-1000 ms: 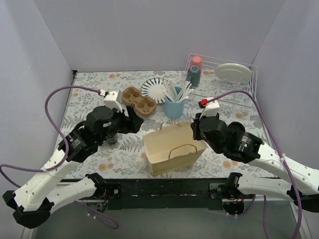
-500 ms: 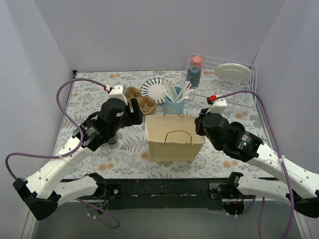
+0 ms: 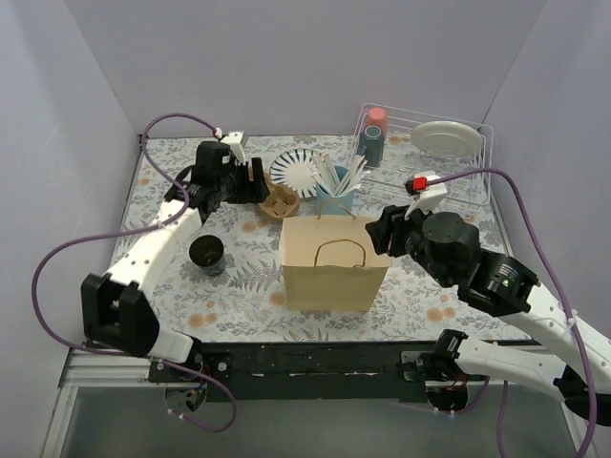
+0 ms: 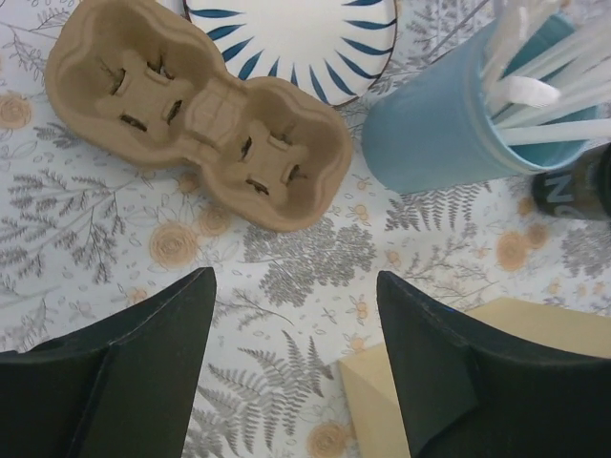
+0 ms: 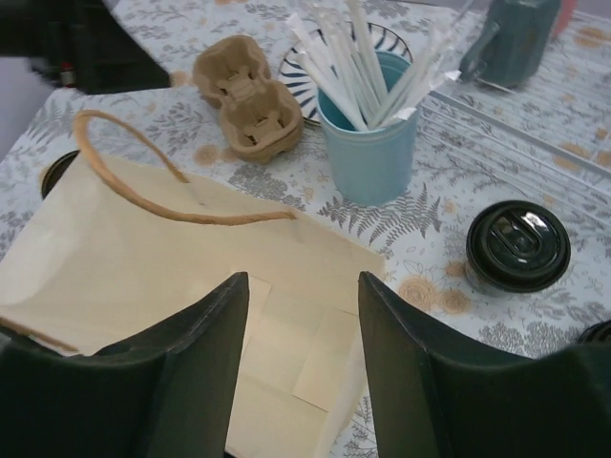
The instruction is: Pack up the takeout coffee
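The tan paper bag (image 3: 334, 267) (image 5: 191, 277) stands upright and open on the middle of the table, one rope handle lying across its face. My right gripper (image 3: 379, 232) (image 5: 304, 281) hovers open above its right side, holding nothing. One black-lidded coffee cup (image 3: 207, 253) stands left of the bag. Another coffee cup (image 5: 517, 245) stands right of it, hidden under my right arm in the top view. My left gripper (image 3: 260, 181) (image 4: 294, 277) is open and empty above the table, just short of the brown two-cup carrier (image 3: 281, 200) (image 4: 200, 110).
A blue cup of white straws (image 3: 334, 196) (image 5: 377, 143) stands behind the bag, beside a blue-striped plate (image 3: 298, 172) (image 4: 291, 29). A wire dish rack (image 3: 477, 162) at the back right holds a pale plate (image 3: 446, 138) and a teal mug (image 3: 372, 141).
My right gripper has opened and let go of the bag, which has settled square on the table. My left arm has swung back and down to the cup carrier.
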{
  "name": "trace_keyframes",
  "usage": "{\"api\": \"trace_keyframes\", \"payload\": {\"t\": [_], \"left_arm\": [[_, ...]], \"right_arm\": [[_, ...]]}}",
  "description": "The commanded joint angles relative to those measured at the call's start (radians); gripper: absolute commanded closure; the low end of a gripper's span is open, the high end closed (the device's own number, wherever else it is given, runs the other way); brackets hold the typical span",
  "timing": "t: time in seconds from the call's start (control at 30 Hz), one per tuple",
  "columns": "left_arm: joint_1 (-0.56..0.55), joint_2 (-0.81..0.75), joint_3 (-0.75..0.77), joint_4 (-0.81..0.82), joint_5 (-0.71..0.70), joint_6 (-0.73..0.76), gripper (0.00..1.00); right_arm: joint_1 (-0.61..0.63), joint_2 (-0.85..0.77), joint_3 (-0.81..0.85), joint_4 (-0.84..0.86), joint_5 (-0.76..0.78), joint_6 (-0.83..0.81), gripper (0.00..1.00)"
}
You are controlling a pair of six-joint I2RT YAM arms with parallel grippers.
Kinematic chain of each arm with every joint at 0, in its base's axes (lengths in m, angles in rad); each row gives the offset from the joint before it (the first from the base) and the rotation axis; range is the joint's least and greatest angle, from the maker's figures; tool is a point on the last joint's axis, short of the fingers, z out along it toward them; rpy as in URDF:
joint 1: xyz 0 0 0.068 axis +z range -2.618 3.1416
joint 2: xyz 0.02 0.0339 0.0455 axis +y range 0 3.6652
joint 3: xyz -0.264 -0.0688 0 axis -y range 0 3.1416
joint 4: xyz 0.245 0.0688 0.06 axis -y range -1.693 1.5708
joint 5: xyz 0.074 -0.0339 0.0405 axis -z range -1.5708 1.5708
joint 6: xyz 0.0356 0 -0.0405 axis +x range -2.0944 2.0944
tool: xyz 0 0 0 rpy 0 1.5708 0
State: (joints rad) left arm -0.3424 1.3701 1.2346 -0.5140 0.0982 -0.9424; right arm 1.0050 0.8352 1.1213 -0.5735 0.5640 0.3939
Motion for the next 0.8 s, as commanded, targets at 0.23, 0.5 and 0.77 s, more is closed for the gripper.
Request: {"api": "trace_keyframes", "payload": {"t": [0.23,0.5,0.77], "left_arm": [[0.037,0.401,0.329,-0.013,0.031,0.267,0.3],[0.06,0.515,0.405,-0.011,0.009,0.31,0.3],[0.072,0.59,0.431,-0.049,0.072,0.353,0.37]], "right_arm": [[-0.003,-0.206,-0.048,0.121,-0.216,-0.124,0.39],[-0.003,-0.243,-0.011,0.08,-0.195,-0.035,0.41],[-0.003,-0.154,0.095,-0.028,-0.023,-0.124,0.41]]}}
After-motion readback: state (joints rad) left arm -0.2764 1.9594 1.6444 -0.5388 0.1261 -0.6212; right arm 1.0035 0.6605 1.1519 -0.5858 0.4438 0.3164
